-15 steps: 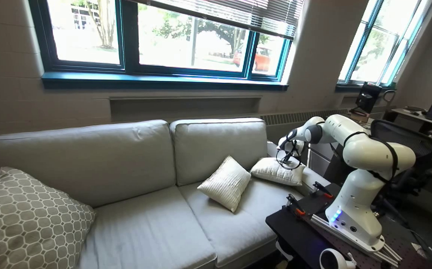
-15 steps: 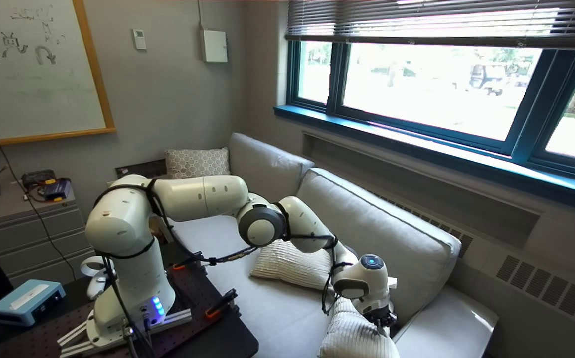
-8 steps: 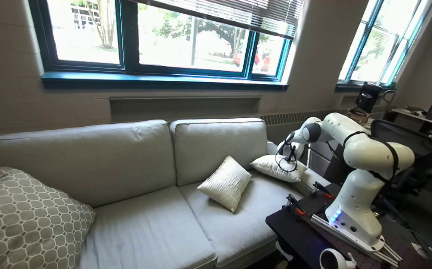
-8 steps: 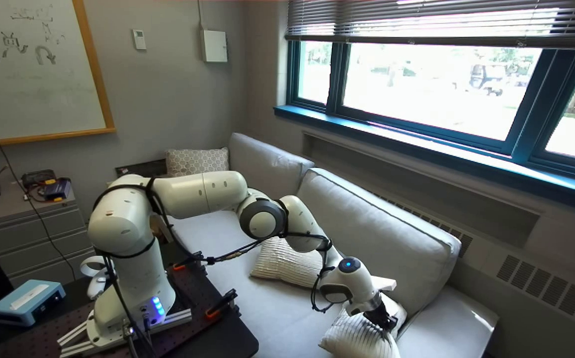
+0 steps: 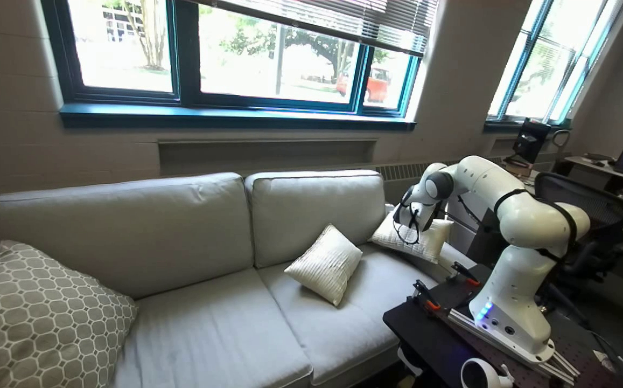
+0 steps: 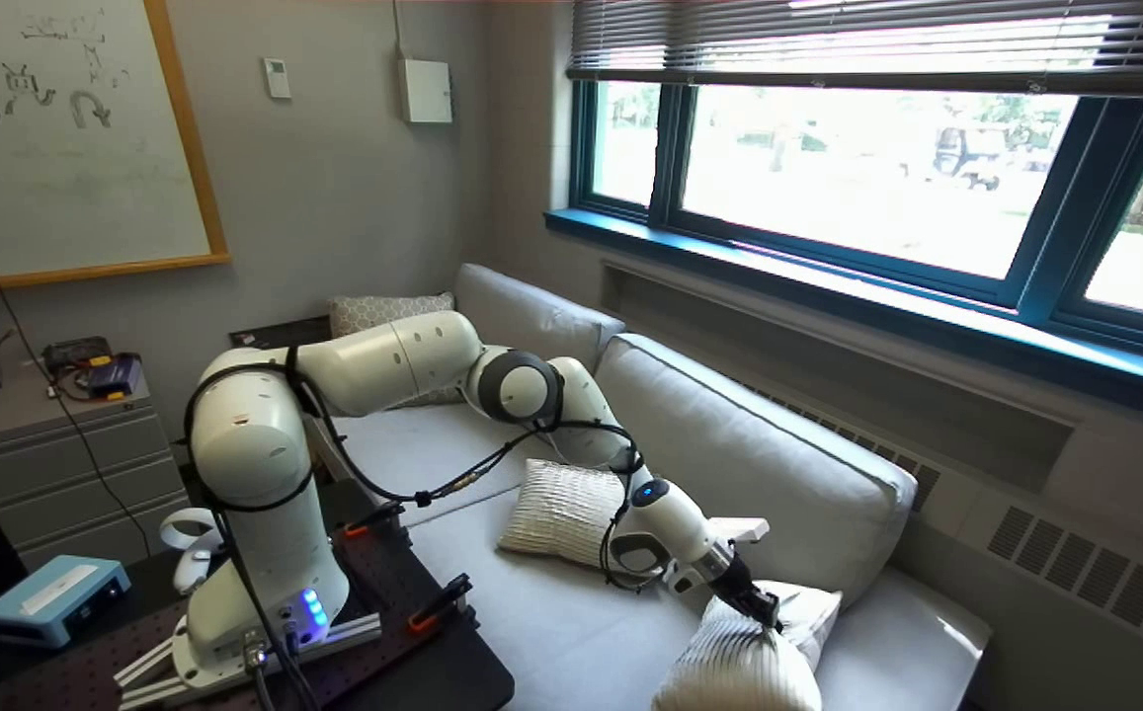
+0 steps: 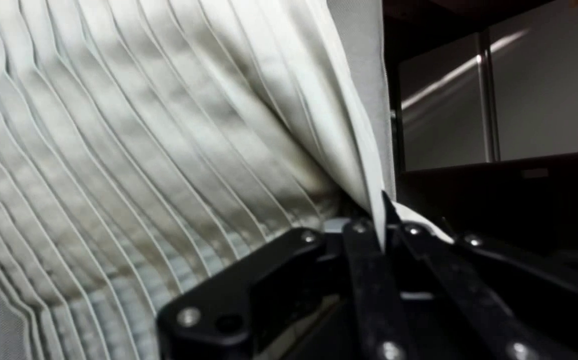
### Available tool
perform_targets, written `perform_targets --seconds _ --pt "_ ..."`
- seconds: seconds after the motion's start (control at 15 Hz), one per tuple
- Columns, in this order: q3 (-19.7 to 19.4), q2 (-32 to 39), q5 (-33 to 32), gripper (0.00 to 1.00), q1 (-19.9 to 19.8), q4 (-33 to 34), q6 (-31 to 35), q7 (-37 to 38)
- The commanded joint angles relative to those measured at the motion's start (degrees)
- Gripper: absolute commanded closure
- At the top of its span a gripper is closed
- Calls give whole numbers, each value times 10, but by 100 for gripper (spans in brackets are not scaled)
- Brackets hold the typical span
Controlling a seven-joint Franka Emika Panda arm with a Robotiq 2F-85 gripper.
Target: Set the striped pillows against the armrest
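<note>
One striped cream pillow [image 5: 434, 242] is at the sofa's end by the armrest [image 5: 457, 260]; it also shows in an exterior view [image 6: 729, 671]. It is tilted up, with its upper edge raised. My gripper [image 6: 775, 624] is shut on that edge. In the wrist view the pillow's thin fabric edge runs between the fingertips [image 7: 381, 222], and its pleated face [image 7: 119, 150] fills the left side. The second striped pillow [image 5: 326, 264] leans on the seat, apart from the armrest; the arm partly covers it in an exterior view [image 6: 566, 509]. The armrest top [image 6: 912, 632] is beside the held pillow.
The sofa back cushion [image 5: 316, 207] stands behind both pillows. A large lattice-patterned pillow [image 5: 47, 318] is at the far end of the sofa. The robot's black table [image 5: 424, 323], with orange-tipped clamps [image 5: 427, 296], borders the seat front.
The held pillow has gone from lying flatter to tilted up, and has shifted toward the armrest. The wrist has tilted and the arm's elbow has swung back. The second pillow has not moved.
</note>
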Motion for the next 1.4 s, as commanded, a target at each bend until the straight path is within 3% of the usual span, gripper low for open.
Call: perform_targets --seconds 0.0,0.2,0.6,1.33 --pt "-96 -36 83 98 80 -59 -2 26" --pt "-144 -38 162 98 117 -95 3 22" --pt "-129 -39 242 98 111 -105 7 -38" --pt "-154 -36 338 98 163 -90 3 -66"
